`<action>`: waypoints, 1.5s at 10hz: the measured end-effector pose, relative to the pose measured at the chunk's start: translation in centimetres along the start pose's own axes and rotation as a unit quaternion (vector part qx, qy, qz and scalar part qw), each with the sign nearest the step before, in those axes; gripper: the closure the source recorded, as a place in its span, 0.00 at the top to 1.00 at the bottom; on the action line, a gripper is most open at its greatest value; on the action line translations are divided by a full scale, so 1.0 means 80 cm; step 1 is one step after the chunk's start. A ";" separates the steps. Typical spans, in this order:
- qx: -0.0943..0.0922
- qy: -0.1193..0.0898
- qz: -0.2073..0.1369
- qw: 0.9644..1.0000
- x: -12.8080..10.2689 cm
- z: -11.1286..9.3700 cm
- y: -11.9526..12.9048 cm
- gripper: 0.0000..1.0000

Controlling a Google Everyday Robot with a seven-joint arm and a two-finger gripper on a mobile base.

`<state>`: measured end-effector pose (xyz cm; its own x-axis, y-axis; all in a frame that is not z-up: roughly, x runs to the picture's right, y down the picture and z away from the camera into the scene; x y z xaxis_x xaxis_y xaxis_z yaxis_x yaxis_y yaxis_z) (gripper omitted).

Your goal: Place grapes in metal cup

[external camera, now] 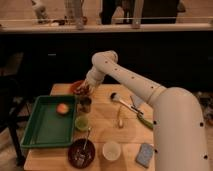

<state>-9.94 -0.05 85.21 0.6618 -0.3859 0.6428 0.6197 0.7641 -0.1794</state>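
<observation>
My gripper (83, 91) hangs from the white arm over the table's back left, just above the metal cup (85, 104). The cup is small, dark grey and stands upright beside the tray's right rim. A small dark maroon clump, the grapes (81, 93), shows between the fingers, held just above and slightly left of the cup's mouth. The gripper is shut on them.
A green tray (40, 131) on the left holds an orange-peach fruit (62, 108). A light green cup (81, 122), a dark bowl with a utensil (81, 152), a white cup (111, 150), a blue sponge (145, 154) and a ladle (123, 101) share the table. A reddish object (76, 85) lies behind the gripper.
</observation>
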 end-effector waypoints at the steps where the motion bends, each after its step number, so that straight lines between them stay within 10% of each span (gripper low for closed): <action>1: -0.010 -0.004 -0.010 1.000 -0.008 0.005 0.003 0.00; 15: -0.041 -0.030 -0.014 0.999 -0.029 0.036 0.031 0.00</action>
<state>-11.13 4.24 85.44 0.6191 -0.3728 0.6912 0.6718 0.7073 -0.2202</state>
